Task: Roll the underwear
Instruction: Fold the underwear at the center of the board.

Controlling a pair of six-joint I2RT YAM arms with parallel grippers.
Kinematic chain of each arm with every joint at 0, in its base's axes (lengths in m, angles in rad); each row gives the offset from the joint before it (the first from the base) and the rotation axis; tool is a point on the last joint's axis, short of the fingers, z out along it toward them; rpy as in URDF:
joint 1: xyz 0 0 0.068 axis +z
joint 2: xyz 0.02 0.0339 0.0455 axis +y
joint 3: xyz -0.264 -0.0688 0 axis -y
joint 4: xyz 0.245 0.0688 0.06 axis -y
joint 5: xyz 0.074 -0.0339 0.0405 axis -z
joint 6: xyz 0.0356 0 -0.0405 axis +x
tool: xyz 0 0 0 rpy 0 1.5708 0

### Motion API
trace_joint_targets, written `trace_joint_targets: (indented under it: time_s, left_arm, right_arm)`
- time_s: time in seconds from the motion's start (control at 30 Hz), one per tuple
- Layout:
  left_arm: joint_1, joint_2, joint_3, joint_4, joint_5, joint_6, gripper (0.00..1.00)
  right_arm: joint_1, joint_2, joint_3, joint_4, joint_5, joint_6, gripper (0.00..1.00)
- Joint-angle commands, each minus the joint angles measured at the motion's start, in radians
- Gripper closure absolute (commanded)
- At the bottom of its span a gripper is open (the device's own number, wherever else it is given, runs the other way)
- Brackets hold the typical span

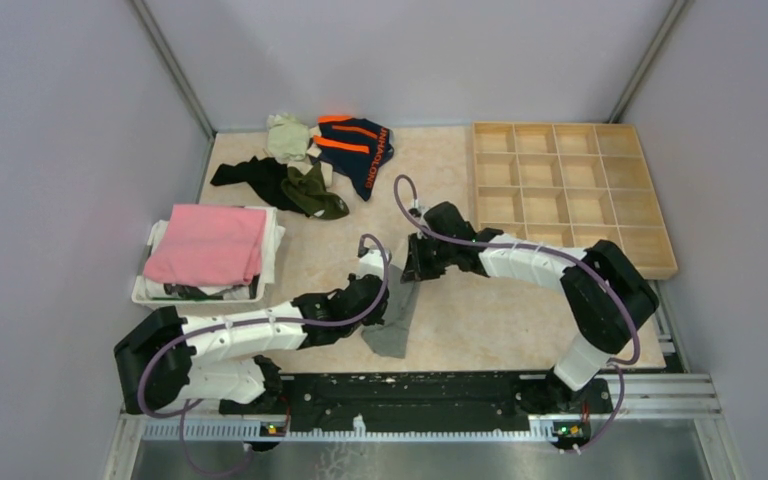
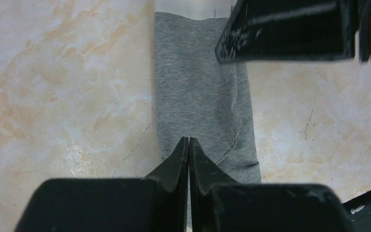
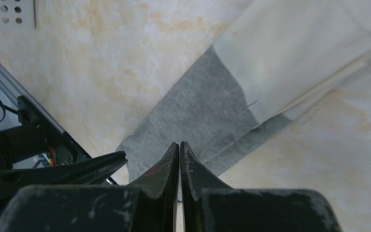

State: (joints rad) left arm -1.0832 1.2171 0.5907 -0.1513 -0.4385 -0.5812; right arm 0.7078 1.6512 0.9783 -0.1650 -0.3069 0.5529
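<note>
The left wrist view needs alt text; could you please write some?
Folded grey underwear lies as a narrow strip on a marbled table. The left gripper has its jaws shut over its near end; the right gripper is at its far end.

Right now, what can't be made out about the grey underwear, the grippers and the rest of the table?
- Both wrist views: whether the shut left gripper or right gripper pinches the grey underwear; the closed tips cover the contact.
- Top view: the underwear's far end, under both grippers.
- Top view: how many dark garments form the far pile; overlapping, too small.
- Top view: the tray's contents, under the pink cloth.
</note>
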Motion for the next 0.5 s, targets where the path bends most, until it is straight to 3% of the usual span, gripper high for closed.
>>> trace_joint_targets:
  time_s: [0.0,0.47]
  left_arm:
    - [0.005,-0.046,-0.008,0.014,-0.044,-0.038,0.96]
    - [0.009,-0.029,-0.005,0.006,-0.058,-0.029,0.99]
  right_arm:
    - [0.031,-0.012,-0.032,0.087,-0.020,0.050,0.98]
    - [0.041,0.026,-0.116,0.059,0.052,0.025,0.98]
